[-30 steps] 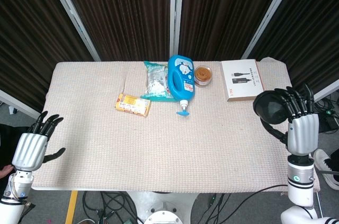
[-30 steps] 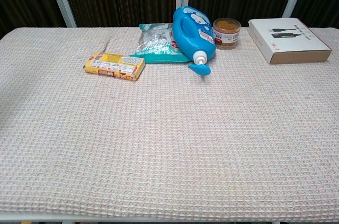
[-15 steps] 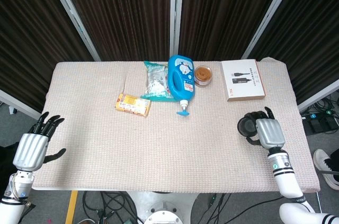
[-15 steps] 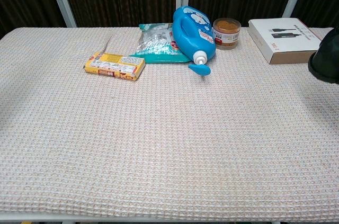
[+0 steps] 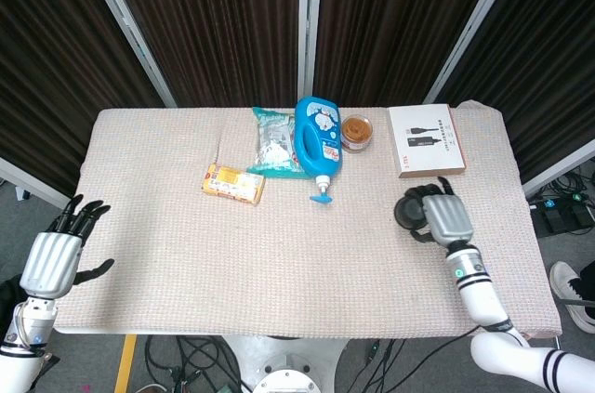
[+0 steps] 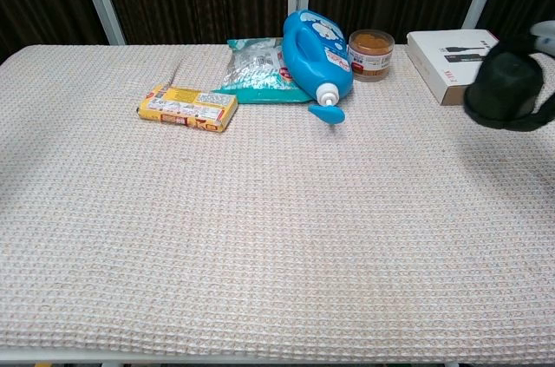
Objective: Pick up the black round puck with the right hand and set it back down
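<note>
Black round puck (image 5: pixel 407 211) gripped in the right hand (image 5: pixel 444 217), raised above the counter (image 5: pixel 279 254) near its right edge.

Fingers wrapped over the puck, which hangs in front of the white box (image 6: pixel 451 62) in the chest view, clear of the cloth. Left hand (image 5: pixel 54 260) off the counter's left front corner, fingers spread, holding nothing. Along the far edge: blue bottle (image 5: pixel 317 139), snack bag (image 5: pixel 272 140), small jar (image 5: pixel 356 131); yellow packet (image 5: pixel 233 183) just in front of the bag.

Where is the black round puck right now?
The black round puck is in the right hand, over the right side of the table, just in front of the white box. The chest view shows it at the right edge.
</note>
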`<state>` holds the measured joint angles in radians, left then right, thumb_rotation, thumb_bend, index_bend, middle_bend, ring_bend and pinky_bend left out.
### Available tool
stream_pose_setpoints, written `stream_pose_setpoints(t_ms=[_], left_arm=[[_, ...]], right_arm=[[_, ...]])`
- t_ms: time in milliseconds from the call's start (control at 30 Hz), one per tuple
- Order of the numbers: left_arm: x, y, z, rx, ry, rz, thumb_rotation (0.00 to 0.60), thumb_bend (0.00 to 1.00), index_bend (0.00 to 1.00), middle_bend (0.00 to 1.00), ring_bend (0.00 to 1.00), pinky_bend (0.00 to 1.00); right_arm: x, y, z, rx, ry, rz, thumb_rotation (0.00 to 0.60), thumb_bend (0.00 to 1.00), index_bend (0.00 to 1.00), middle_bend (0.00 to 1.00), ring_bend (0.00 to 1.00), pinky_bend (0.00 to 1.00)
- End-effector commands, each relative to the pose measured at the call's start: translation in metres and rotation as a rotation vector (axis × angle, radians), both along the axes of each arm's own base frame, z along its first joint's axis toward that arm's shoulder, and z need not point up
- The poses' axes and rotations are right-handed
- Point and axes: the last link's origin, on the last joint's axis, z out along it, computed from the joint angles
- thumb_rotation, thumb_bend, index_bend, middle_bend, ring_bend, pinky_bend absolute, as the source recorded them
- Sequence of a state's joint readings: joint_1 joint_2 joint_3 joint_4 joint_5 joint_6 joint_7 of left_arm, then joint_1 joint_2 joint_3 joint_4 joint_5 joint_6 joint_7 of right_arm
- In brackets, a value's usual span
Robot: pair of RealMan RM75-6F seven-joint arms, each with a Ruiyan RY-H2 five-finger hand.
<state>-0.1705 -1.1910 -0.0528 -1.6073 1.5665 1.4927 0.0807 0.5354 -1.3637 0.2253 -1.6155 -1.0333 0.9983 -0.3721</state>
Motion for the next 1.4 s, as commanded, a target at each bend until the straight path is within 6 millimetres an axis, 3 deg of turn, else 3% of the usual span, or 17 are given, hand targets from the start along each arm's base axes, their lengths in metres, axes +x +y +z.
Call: stream_pose_setpoints(t_ms=[33, 100, 200, 267, 400, 500, 533, 600, 733, 800, 833, 933, 1067, 1133, 1200, 1300, 1400], left_arm=[[-0.002, 0.001, 0.001, 0.004, 0.004, 0.012, 0.6, 0.13, 0.17, 0.14, 0.03, 0.29], [-0.004, 0.001, 0.002, 0.006, 0.007, 0.021, 0.6, 0.13, 0.17, 0.14, 0.03, 0.29], [-0.006, 0.0, 0.003, 0.006, 0.009, 0.027, 0.6, 0.13, 0.17, 0.14, 0.03, 0.29], [-0.008, 0.0, 0.003, 0.003, 0.008, 0.029, 0.6, 0.13, 0.17, 0.14, 0.03, 0.29], [-0.01, 0.001, -0.001, -0.011, 0.0, 0.031, 0.6, 0.13, 0.17, 0.14, 0.03, 0.29], [-0.008, 0.004, -0.004, -0.017, -0.006, 0.022, 0.6, 0.13, 0.17, 0.14, 0.03, 0.29], [-0.008, 0.004, -0.005, -0.019, -0.007, 0.02, 0.6, 0.13, 0.17, 0.14, 0.03, 0.29], [-0.006, 0.004, -0.008, -0.021, -0.012, 0.014, 0.6, 0.13, 0.17, 0.14, 0.03, 0.29], [-0.01, 0.0, -0.005, -0.003, 0.02, 0.03, 0.6, 0.13, 0.17, 0.14, 0.03, 0.29], [-0.012, -0.001, -0.002, 0.012, 0.02, 0.046, 0.6, 0.13, 0.17, 0.14, 0.03, 0.29], [-0.012, -0.001, 0.0, 0.017, 0.017, 0.05, 0.6, 0.13, 0.17, 0.14, 0.03, 0.29], [-0.013, 0.0, -0.001, 0.016, 0.012, 0.052, 0.6, 0.13, 0.17, 0.14, 0.03, 0.29], [-0.012, 0.004, -0.01, -0.022, 0.012, 0.042, 0.6, 0.13, 0.17, 0.14, 0.03, 0.29], [-0.011, 0.005, -0.011, -0.024, 0.008, 0.035, 0.6, 0.13, 0.17, 0.14, 0.03, 0.29], [-0.01, 0.007, -0.012, -0.022, 0.002, 0.029, 0.6, 0.13, 0.17, 0.14, 0.03, 0.29], [-0.009, 0.006, -0.011, -0.022, 0.006, 0.025, 0.6, 0.13, 0.17, 0.14, 0.03, 0.29], [-0.01, 0.002, -0.008, -0.012, 0.014, 0.03, 0.6, 0.13, 0.17, 0.14, 0.03, 0.29]], right_arm=[[0.069, -0.005, -0.041, 0.115, -0.12, 0.114, 0.6, 0.22, 0.45, 0.52, 0.19, 0.01], [0.096, -0.003, -0.051, 0.151, -0.173, 0.168, 0.6, 0.23, 0.45, 0.52, 0.19, 0.01], [0.097, -0.004, -0.041, 0.101, -0.16, 0.189, 0.6, 0.23, 0.45, 0.52, 0.19, 0.01], [0.072, -0.008, -0.02, 0.029, -0.125, 0.141, 0.6, 0.23, 0.45, 0.52, 0.19, 0.01], [-0.018, -0.004, 0.055, -0.133, -0.06, -0.074, 0.6, 0.23, 0.45, 0.52, 0.19, 0.0], [-0.059, 0.011, 0.079, -0.146, -0.022, -0.162, 0.6, 0.23, 0.45, 0.52, 0.19, 0.0], [-0.057, 0.012, 0.075, -0.115, -0.027, -0.16, 0.6, 0.23, 0.45, 0.52, 0.19, 0.0], [-0.03, 0.007, 0.047, -0.011, -0.04, -0.081, 0.6, 0.23, 0.45, 0.52, 0.19, 0.0], [0.067, 0.001, -0.033, 0.21, -0.098, 0.162, 0.6, 0.23, 0.45, 0.52, 0.19, 0.0], [0.104, 0.002, -0.055, 0.243, -0.109, 0.247, 0.6, 0.23, 0.45, 0.52, 0.19, 0.0], [0.111, 0.002, -0.057, 0.231, -0.111, 0.257, 0.6, 0.23, 0.45, 0.52, 0.19, 0.0], [0.088, -0.002, -0.033, 0.125, -0.085, 0.191, 0.6, 0.23, 0.45, 0.52, 0.19, 0.0], [-0.004, -0.001, 0.047, -0.087, -0.03, -0.033, 0.6, 0.23, 0.45, 0.52, 0.18, 0.0], [-0.034, 0.006, 0.076, -0.14, -0.031, -0.11, 0.6, 0.23, 0.45, 0.52, 0.18, 0.0], [-0.05, 0.014, 0.089, -0.143, -0.028, -0.137, 0.6, 0.23, 0.44, 0.52, 0.18, 0.0], [-0.026, 0.011, 0.059, -0.038, -0.063, -0.056, 0.6, 0.23, 0.44, 0.52, 0.18, 0.0], [0.035, 0.003, 0.003, 0.108, -0.092, 0.113, 0.6, 0.23, 0.45, 0.52, 0.18, 0.0]])
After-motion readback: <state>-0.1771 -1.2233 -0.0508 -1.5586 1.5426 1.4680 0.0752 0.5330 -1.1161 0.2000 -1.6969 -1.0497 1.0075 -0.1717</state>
